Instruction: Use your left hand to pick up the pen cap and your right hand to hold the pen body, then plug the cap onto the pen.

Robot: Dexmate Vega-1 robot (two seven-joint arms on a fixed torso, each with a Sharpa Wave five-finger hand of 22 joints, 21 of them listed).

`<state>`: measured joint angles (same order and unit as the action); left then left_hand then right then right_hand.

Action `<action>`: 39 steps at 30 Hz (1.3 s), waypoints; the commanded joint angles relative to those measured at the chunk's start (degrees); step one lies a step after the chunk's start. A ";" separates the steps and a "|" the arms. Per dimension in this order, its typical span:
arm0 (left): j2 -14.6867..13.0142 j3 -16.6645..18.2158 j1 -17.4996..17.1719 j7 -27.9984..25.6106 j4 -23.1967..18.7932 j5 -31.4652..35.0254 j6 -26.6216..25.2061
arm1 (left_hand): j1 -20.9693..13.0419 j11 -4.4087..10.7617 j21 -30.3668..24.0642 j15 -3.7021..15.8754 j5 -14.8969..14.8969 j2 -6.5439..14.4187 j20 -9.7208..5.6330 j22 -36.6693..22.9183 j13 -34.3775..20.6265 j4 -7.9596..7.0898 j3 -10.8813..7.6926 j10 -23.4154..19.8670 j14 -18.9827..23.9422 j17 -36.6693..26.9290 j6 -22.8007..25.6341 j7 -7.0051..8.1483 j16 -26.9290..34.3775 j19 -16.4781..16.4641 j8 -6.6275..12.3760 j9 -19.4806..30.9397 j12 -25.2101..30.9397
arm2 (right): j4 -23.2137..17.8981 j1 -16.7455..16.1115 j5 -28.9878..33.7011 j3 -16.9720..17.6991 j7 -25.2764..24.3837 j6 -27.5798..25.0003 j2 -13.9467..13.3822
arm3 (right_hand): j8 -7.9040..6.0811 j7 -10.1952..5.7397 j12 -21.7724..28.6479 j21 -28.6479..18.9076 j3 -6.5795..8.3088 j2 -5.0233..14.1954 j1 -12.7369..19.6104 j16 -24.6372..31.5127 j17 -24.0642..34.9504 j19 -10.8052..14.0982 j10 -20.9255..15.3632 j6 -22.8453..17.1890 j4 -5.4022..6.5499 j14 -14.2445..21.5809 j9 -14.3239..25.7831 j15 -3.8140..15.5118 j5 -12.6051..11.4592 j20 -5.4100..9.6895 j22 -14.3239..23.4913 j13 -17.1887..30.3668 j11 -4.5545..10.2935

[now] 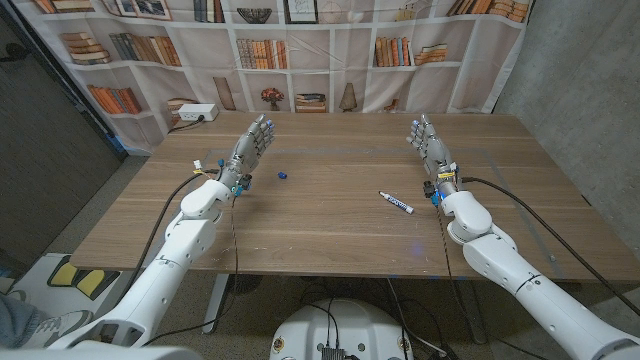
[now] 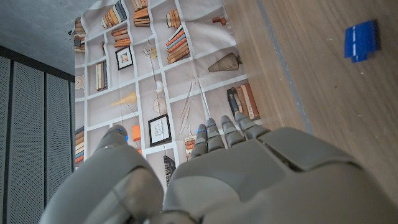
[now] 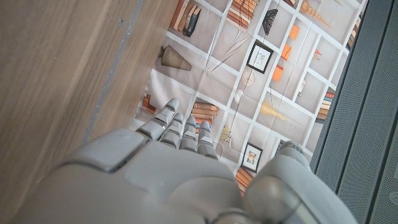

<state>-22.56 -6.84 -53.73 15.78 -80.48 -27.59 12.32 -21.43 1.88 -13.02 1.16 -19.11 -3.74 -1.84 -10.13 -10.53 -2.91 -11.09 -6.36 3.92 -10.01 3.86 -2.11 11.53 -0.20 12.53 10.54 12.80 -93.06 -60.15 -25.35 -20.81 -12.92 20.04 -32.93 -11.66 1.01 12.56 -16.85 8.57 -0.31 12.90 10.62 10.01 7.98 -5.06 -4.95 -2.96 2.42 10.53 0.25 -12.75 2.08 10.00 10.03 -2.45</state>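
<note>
Behind wooden table [image 1: 330, 225]: bookshelf backdrop [image 1: 300, 50].

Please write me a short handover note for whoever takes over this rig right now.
Left hand: open, holding nothing, fingers extended, above the left part of the table.
Right hand: open, holding nothing, at the right side.
Pen cap: small and blue, lying on the wood just right of the left hand.
Pen body: lying on the table near the right wrist, uncapped.
Done: nothing yet.
Left: left hand picks up the cap, right hand takes the pen, then plug the cap on.
</note>
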 commanded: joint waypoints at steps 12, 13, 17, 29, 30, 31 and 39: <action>1.61 -0.36 -0.02 -1.04 -0.54 2.18 1.44 | -1.34 -0.10 -0.57 -0.30 0.44 0.34 -2.93 -0.16 -0.24 0.76 0.08 -2.78 2.98 -0.23 3.05 -0.16 0.65 -2.08 0.89 0.20 0.72 | -10.70 -9.04 4.52 3.06 -4.88 -2.03 -4.54 | -0.46 -0.83 0.72 0.46 0.47 0.51 1.55 0.47 0.11 1.74 -2.52 -1.89 -1.01 1.84 0.16 0.72 -0.48 3.56 0.19 0.31 0.69; 1.40 -0.29 -0.74 -1.57 -1.89 2.14 0.89 | -1.38 -0.14 -0.58 -0.28 0.46 0.39 -2.89 -0.16 -0.24 0.76 0.07 -2.83 3.08 -0.23 3.08 -0.20 0.65 -2.16 0.87 0.20 0.71 | -11.30 -9.43 4.76 3.20 -5.20 -2.59 -4.82 | -0.41 -0.90 0.69 0.39 0.47 0.50 1.71 0.60 0.12 2.27 -2.63 -1.93 -1.13 2.36 0.16 1.07 -0.45 3.80 0.20 0.31 0.85; 0.46 -0.07 -2.74 -2.12 -5.22 1.80 0.18 | -1.56 -0.15 -0.55 -0.24 0.50 0.60 -2.83 -0.17 -0.25 0.78 0.01 -2.89 3.27 -0.24 3.33 -0.07 0.61 -2.29 0.88 0.20 0.63 | -14.22 -11.65 6.49 3.97 -7.15 -4.30 -5.91 | -0.47 -0.46 0.87 0.03 0.46 0.51 2.17 1.11 0.19 4.49 -3.83 -2.76 -1.50 4.65 0.19 1.76 -0.29 4.26 0.27 0.33 0.76; -2.79 0.11 -3.70 0.26 -6.58 0.76 -1.33 | -2.24 -0.11 -0.37 -0.20 0.61 1.31 -2.45 -0.18 -0.26 0.93 -0.27 -3.03 3.46 -0.25 3.45 0.09 0.37 -2.44 0.66 0.23 0.40 | -18.52 -16.31 12.65 4.88 -11.96 -7.82 -7.42 | -0.97 0.43 1.78 0.46 0.47 0.55 3.34 0.91 0.23 6.68 -8.17 -6.16 -2.37 7.14 0.23 1.02 0.03 3.64 0.31 0.42 -0.10; -2.89 0.01 -3.52 0.76 -6.32 0.66 -1.20 | -2.29 -0.15 -0.35 -0.21 0.62 1.35 -2.41 -0.18 -0.26 0.94 -0.29 -3.07 3.48 -0.25 3.42 0.09 0.36 -2.45 0.64 0.23 0.39 | -18.74 -16.36 12.90 4.74 -12.01 -8.06 -7.41 | -1.02 0.47 1.82 0.57 0.50 0.59 3.48 0.81 0.22 6.63 -8.38 -6.44 -2.45 7.02 0.23 0.80 0.04 3.54 0.32 0.44 -0.23; -3.04 -0.09 -3.30 1.28 -5.99 0.66 -0.94 | -2.31 -0.11 -0.35 -0.20 0.63 1.38 -2.41 -0.18 -0.26 0.95 -0.30 -3.07 3.48 -0.25 3.48 0.10 0.34 -2.47 0.65 0.23 0.38 | -18.99 -16.39 13.25 4.56 -12.12 -8.39 -7.41 | -1.06 0.58 1.87 0.64 0.53 0.62 3.59 0.77 0.22 6.57 -8.57 -6.63 -2.50 7.03 0.24 0.64 0.05 3.42 0.32 0.45 -0.27; -3.59 1.38 -5.42 1.37 -6.75 -0.30 0.47 | -2.69 0.18 -0.27 -0.12 0.76 1.74 -2.28 -0.19 -0.27 1.03 -0.42 -3.51 3.76 -0.26 3.91 0.19 0.26 -2.69 0.64 0.24 0.37 | -20.24 -17.19 15.55 2.97 -13.06 -10.02 -7.14 | -1.20 0.85 2.11 0.89 1.08 1.23 5.11 0.83 0.17 7.50 -10.06 -8.14 -3.26 8.35 0.25 0.63 0.06 2.95 0.33 0.52 -0.42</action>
<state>-24.90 -6.67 -57.13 16.24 -86.17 -26.83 11.71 -23.85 2.04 -13.45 1.03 -18.62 -2.37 -2.24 -10.14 -10.53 -2.20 -11.33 -9.18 6.96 -9.99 7.08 -1.84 11.91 -2.25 13.19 10.53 13.23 -111.23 -75.45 -12.92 -16.62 -24.48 12.00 -39.82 -12.72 2.14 14.43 -16.09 9.34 0.85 17.08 11.47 10.00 14.93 -14.35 -12.62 -5.79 9.96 10.52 0.83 -12.74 2.26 10.00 10.31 -3.00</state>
